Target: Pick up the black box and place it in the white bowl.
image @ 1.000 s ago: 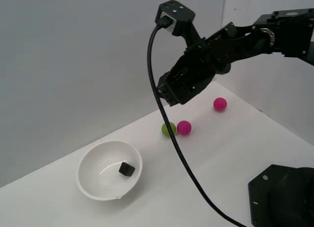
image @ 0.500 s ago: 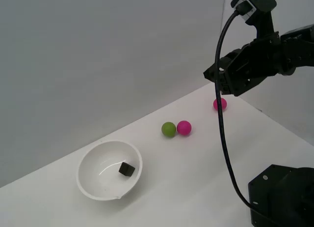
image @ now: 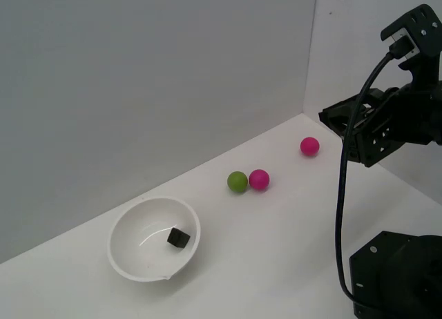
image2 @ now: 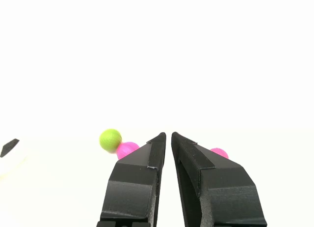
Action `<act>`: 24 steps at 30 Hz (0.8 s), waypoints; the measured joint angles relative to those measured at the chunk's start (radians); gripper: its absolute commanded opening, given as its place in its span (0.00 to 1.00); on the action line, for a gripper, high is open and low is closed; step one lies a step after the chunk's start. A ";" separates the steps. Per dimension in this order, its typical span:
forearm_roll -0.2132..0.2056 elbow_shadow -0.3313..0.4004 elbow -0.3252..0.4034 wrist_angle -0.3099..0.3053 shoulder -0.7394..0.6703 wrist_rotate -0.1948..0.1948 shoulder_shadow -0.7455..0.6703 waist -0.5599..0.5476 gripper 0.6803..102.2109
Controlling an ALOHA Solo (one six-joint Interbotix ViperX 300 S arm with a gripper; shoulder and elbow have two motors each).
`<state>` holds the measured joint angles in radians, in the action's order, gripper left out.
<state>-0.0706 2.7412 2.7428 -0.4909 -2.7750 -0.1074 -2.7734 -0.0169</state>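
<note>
Black box (image: 179,237) sitting inside the white bowl (image: 121,256), down on the inner floor, a bit toward the exterior view's right of the bowl's middle. Resting on a face, slightly turned, not touching anything but the bowl. Also just peeking in at the edge of the wrist view (image2: 9,147), mostly cropped, bowl itself washed out there.

Bowl upright on the white table (image: 276,243), toward the exterior view's left and near the front. Glossy inside, thin rim, little glint of light on the bottom next to the cube.

Further back along the table: green ball (image: 237,181) and a pink ball (image: 260,179) right beside each other, looks like touching. Same pair visible from the wrist (image2: 111,140) (image2: 126,149), pink one partly tucked behind a finger. Second pink ball (image: 310,146) off on its own, well apart from the pair, toward the exterior view's right, near the back wall corner; from the wrist only a sliver of it (image2: 219,152) showing behind one finger.

Gripper (image2: 168,135) up in the air at the exterior view's right edge (image: 345,129), well apart from the bowl and holding nothing. Fingers nearly together, only a thin slit between the tips. Black cable (image: 340,215) hanging from the wrist down toward the black base block (image: 400,274) in the corner.
</note>
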 measured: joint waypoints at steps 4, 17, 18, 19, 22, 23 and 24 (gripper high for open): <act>-0.009 0.026 0.023 -0.003 -0.061 0.002 -0.058 0.018 0.02; -0.011 0.029 0.025 -0.018 -0.083 0.002 -0.080 0.017 0.02; -0.011 0.028 0.026 -0.018 -0.081 0.002 -0.080 0.017 0.02; -0.011 0.029 0.025 -0.018 -0.083 0.000 -0.080 0.017 0.02; -0.011 0.029 0.026 -0.018 -0.083 0.002 -0.080 0.017 0.02; -0.011 0.028 0.025 -0.018 -0.081 0.002 -0.080 0.017 0.02; -0.011 0.029 0.025 -0.018 -0.086 0.002 -0.083 0.017 0.02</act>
<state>-0.0813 2.7704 2.7673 -0.5093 -2.8609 -0.1058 -2.8563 0.0000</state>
